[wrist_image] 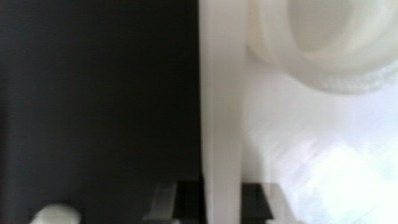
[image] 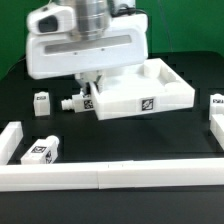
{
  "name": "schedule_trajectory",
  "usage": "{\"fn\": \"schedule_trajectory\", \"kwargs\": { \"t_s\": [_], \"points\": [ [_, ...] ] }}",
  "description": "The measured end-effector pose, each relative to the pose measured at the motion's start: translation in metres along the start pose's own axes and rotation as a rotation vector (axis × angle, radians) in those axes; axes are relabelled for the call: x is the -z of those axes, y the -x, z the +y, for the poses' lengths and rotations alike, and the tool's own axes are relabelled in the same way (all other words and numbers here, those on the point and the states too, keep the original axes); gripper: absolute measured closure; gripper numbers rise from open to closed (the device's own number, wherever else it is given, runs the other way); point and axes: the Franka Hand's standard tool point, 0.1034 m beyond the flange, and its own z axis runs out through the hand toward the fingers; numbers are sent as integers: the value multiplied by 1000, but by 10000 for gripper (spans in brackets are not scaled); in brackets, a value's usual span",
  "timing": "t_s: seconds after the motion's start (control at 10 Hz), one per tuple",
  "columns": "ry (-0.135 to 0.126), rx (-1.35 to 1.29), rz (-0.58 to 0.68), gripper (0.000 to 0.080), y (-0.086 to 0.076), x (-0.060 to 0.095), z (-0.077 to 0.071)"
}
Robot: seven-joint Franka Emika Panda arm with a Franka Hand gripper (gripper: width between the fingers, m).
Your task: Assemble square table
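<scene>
"Well, which step was in hand?"

"An early one, by my reading. Above the black desk, behind the long low wall, the square slab was held up near the middle, with no leg fitted that I could see. The end effector was down at the slab's side toward the exterior view's left. I judged it was shifting the slab into place, not fitting legs yet."

"And the end effector itself?"

"Closed almost completely. In the wrist view its two dark fingers stood either side of the slab's thin upright rim, pinching it. A round socket sat just inside that rim."

"Which way did the slab point?"

"Open side up, rim and socket facing upward. Being square, it had no long axis to speak of. It was turned a little, with one side toward the low wall."

"The legs?"

"All four were loose. The nearest leg lay on its side just beside the held edge, its long axis across the exterior view and its narrow end to that view's left. The second leg was further left, the third leg was near the wall's left end, and the fourth leg was well apart at the right edge."

"What did the next move call for?"

"Probably settling the slab steady, letting go of the rim, then taking a leg by its body and bringing its narrow end over a socket."
</scene>
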Motion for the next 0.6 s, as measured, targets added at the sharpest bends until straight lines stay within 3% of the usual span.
{"fn": "schedule_trajectory", "kwargs": {
  "t_s": [0.1,0.5,0.6],
  "points": [
    [10,-10,25,757,-14,4,1],
    [9,-7,15,757,-11,-2,-2],
    [19,-106,35,757,-27,-7,-9]
  ]
}}
